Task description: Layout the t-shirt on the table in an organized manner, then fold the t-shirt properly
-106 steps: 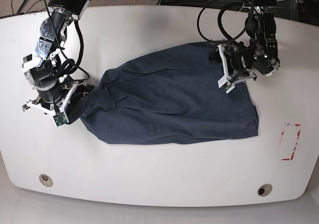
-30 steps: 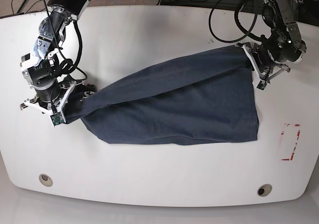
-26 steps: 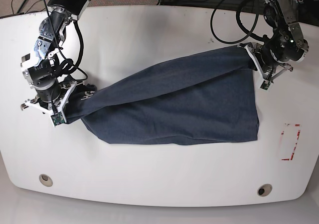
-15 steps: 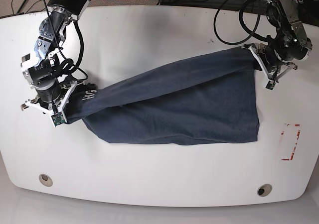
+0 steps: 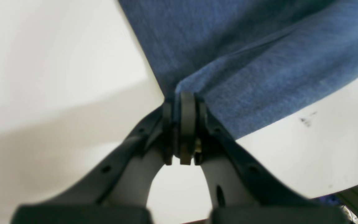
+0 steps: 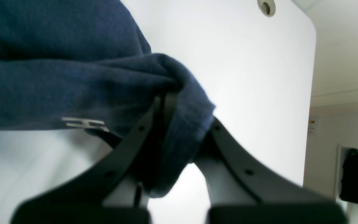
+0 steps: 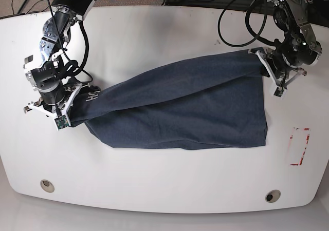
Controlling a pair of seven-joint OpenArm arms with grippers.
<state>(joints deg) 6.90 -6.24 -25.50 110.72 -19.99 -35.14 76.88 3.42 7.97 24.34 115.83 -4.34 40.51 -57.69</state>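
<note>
Both pincers are clamped onto cloth: the left pincer (image 7: 271, 77) has its jaws pressed together on a corner of the navy t-shirt (image 7: 180, 108) at the far right of the base view, and the right pincer (image 7: 66, 110) pinches a bunched fold of the same garment at the left. The wrist views confirm it, with the left pincer (image 5: 183, 102) nipping a thin edge of fabric between closed pads and the right pincer (image 6: 169, 102) wrapped in a thicker roll that bears small white lettering (image 6: 84, 123). The shirt lies across the middle of the white tabletop (image 7: 164, 31), its upper edge drawn into a taut diagonal band between the two grips while the lower part rests flat and loose. Holding opposite ends apart like this seems meant to stretch out the wrinkles before laying the garment down, so the task looks to be in its spreading stage, with folding not yet begun. A red-outlined mark (image 7: 299, 146) sits well apart from the cloth near the right rim.
</note>
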